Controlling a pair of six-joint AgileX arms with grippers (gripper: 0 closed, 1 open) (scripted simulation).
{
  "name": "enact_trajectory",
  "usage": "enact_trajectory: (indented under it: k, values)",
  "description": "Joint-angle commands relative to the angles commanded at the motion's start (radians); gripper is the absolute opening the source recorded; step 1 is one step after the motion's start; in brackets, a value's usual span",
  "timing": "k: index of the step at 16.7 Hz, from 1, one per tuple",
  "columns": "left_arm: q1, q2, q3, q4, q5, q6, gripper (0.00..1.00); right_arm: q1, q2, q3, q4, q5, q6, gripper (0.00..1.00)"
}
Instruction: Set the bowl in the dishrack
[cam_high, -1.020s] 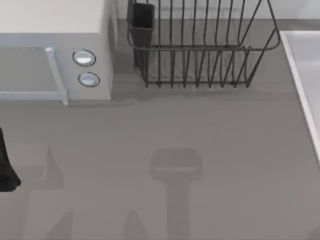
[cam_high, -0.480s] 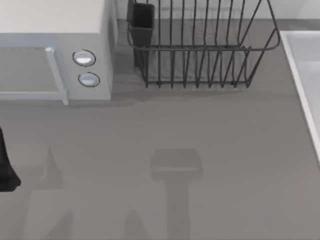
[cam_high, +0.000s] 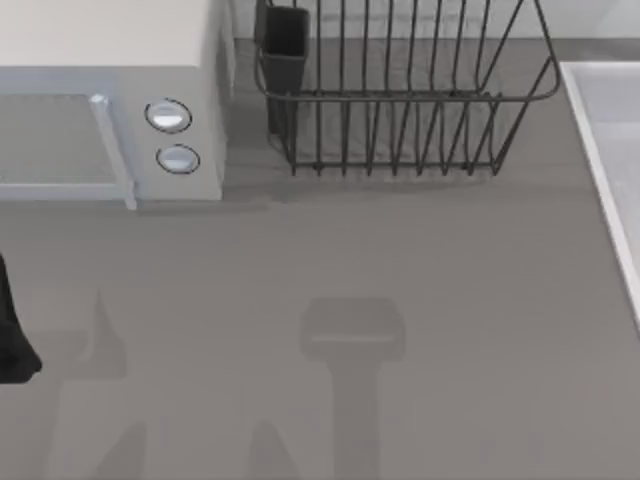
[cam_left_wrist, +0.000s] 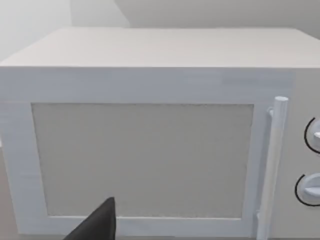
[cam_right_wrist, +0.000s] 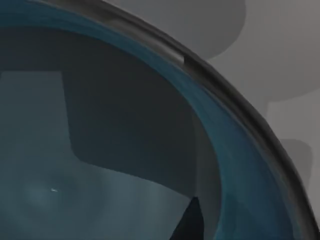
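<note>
The grey surface stretches across the top view, with soft shadows of the arms lying on its near half. At its far left stands a white microwave, its door handle and two round knobs facing the near side; the left wrist view looks straight at that door. Just beside the microwave, at the far middle, sits the dishrack, a dark wire basket with thin upright bars and flared sides, and a dark utensil cup at its left corner. A pale raised edge runs along the right side of the surface.

The bowl appears in the right wrist view, very close to the camera: a dark blue-teal inside with a darker rim curving across, grey surface beyond it. A dark point low against the bowl's inside may be a finger of the right tool, though I cannot tell whether that tool is apart or clamped.

The left arm is a dark shape at the left edge of the top view, near the microwave's front; one dark fingertip pokes in at the left wrist view, and I cannot tell that tool's state either.
</note>
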Motion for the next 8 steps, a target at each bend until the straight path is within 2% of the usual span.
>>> enact_trajectory:
  k: [4,8]
  values:
    - [0.0,0.0,0.0,0.0,0.0,0.0,1.0,0.0,0.0,0.0,0.0,0.0,0.0,0.02]
    - [0.0,0.0,0.0,0.0,0.0,0.0,1.0,0.0,0.0,0.0,0.0,0.0,0.0,0.0]
